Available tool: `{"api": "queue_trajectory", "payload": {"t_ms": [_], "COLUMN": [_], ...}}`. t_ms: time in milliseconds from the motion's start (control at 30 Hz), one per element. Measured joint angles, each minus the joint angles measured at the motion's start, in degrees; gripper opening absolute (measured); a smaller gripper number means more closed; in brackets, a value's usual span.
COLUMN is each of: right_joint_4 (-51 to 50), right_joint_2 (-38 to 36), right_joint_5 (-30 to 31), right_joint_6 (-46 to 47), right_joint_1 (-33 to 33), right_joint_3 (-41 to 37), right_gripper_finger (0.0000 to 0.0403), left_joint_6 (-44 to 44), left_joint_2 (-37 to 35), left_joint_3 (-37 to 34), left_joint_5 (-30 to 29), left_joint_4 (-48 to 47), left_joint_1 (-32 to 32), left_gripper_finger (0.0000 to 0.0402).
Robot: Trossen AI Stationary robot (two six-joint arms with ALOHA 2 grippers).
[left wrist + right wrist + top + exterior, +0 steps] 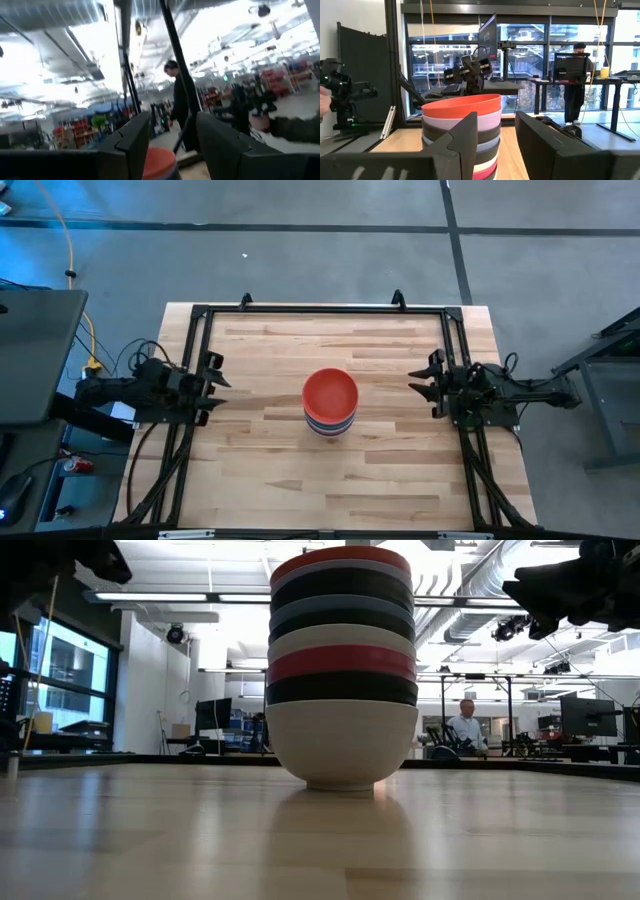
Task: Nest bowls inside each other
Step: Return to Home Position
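- All nine bowls sit nested in one upright stack (330, 402) near the middle of the table (400, 480), resting on the wood and touched by neither arm.
- In the low view the stack reads, from the top down: a red-orange bowl (340, 554), a lavender rim, black, blue, black, white, a magenta-red band, black, and a white bowl (340, 745) at the bottom carrying the rest.
- The left claw (214, 385) is at the left edge of the table, well apart from the stack. Its two fingers are partly open with nothing between them.
- The right claw (428, 385) is at the right edge, roughly level with the left one and also well apart from the bowls. Its fingers are likewise parted and it has hold of nothing.
- The right wrist view looks between its own dark fingers (465, 135) at the stack, with the red-orange bowl topmost.
- In the left wrist view only the red-orange top shows, low between that arm's fingers.
- A person (465, 726) is in the room far behind the table.
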Motion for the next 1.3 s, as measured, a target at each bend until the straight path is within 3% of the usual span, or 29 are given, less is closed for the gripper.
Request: {"api": "queue_trajectory", "payload": {"t_ms": [133, 533, 833, 1300], "right_joint_4": [-0.14, -1.67, -1.68, -1.68], "right_joint_2": [0.0, 0.13, 0.13, 0.13], "right_joint_5": [-0.06, -0.61, -0.6, -0.93], "right_joint_6": [-0.01, 0.61, 0.64, 2.23], "right_joint_1": [0.0, 0.0, 0.0, 0.0], "right_joint_3": [0.0, -0.02, -0.04, -0.05], "right_gripper_finger": [0.0126, 0.0126, 0.0126, 0.0126], "left_joint_6": [-1.83, -4.77, -6.49, -5.47], "left_joint_2": [0.02, 0.07, 0.07, 0.07], "left_joint_3": [0.02, 0.0, -0.02, -0.02], "left_joint_5": [-5.37, -19.19, -19.37, -18.95], "left_joint_4": [4.47, -3.78, -18.88, -24.95], "left_joint_1": [-0.02, -0.02, -0.02, -0.02], "left_gripper_finger": [0.0152, 0.0152, 0.0152, 0.0152]}}
